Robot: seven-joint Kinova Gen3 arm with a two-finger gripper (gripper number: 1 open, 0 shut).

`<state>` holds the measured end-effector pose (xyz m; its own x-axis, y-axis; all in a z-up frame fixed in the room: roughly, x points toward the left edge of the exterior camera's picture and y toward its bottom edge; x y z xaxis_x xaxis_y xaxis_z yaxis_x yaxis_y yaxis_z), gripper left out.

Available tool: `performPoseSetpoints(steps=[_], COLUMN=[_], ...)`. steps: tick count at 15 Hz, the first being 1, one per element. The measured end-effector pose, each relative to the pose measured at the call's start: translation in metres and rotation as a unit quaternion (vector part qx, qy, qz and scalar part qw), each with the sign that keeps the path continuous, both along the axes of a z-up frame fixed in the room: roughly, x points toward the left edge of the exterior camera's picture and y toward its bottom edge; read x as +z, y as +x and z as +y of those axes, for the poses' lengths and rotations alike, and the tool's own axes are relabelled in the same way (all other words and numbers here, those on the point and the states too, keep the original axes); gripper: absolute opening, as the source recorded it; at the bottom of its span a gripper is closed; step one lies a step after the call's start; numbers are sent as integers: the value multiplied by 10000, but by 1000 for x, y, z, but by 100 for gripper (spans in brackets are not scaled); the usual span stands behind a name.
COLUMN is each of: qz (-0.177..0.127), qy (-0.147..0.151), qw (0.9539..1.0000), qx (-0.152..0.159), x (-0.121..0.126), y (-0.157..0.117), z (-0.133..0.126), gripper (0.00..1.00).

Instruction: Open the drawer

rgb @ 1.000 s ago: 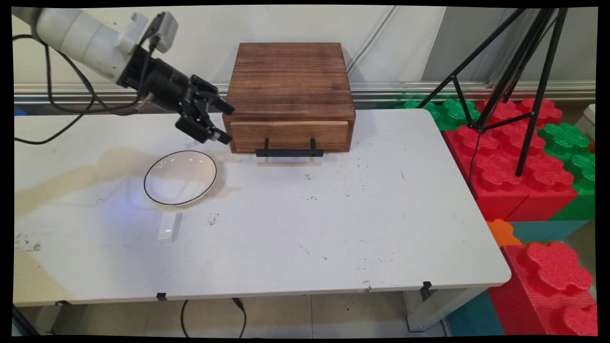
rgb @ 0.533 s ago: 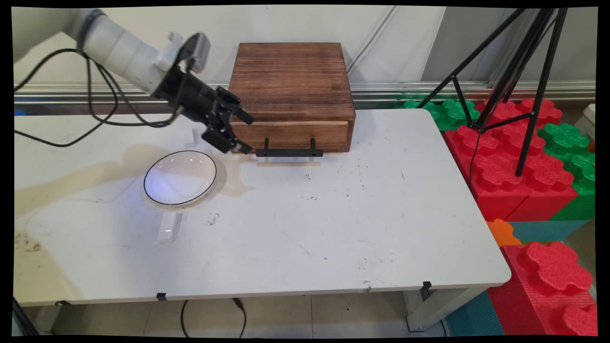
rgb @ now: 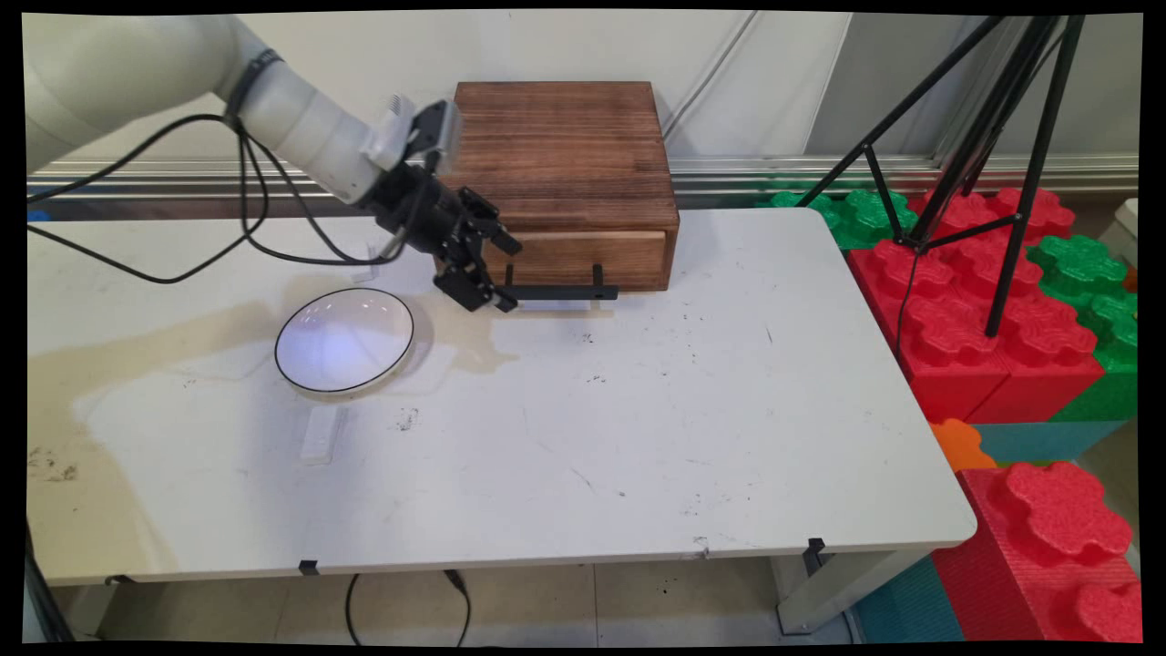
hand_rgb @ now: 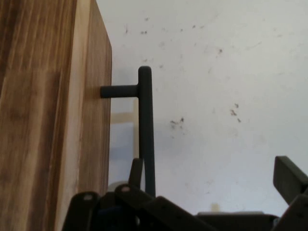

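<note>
My black gripper (rgb: 506,275) is open at the left end of the black bar handle (rgb: 556,292) on the wooden drawer box (rgb: 556,173). In the hand view the gripper (hand_rgb: 211,174) straddles the handle (hand_rgb: 146,125). One finger (hand_rgb: 136,171) sits in the gap between the bar and the drawer front (hand_rgb: 91,120); the other finger (hand_rgb: 288,177) stands far off over the white table. Nothing is gripped. The drawer looks shut.
A white plate with a black rim (rgb: 344,340) lies left of the gripper. A small white block (rgb: 321,435) lies in front of the plate and another (rgb: 366,264) behind it. A black tripod (rgb: 984,137) and red and green foam blocks (rgb: 993,310) stand off the table's right side.
The arm has swung right and down from beside the box's left front corner. The open gripper now reaches the handle's left end.
</note>
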<state>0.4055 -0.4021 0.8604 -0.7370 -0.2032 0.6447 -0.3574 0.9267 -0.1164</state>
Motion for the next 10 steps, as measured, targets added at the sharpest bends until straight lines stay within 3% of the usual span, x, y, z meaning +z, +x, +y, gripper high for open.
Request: performPoseSetpoints(steps=[10], qz=[-448], qy=[-28], qw=[9990], qx=[-57], x=[-28], y=[-38], z=[-26], gripper=[100])
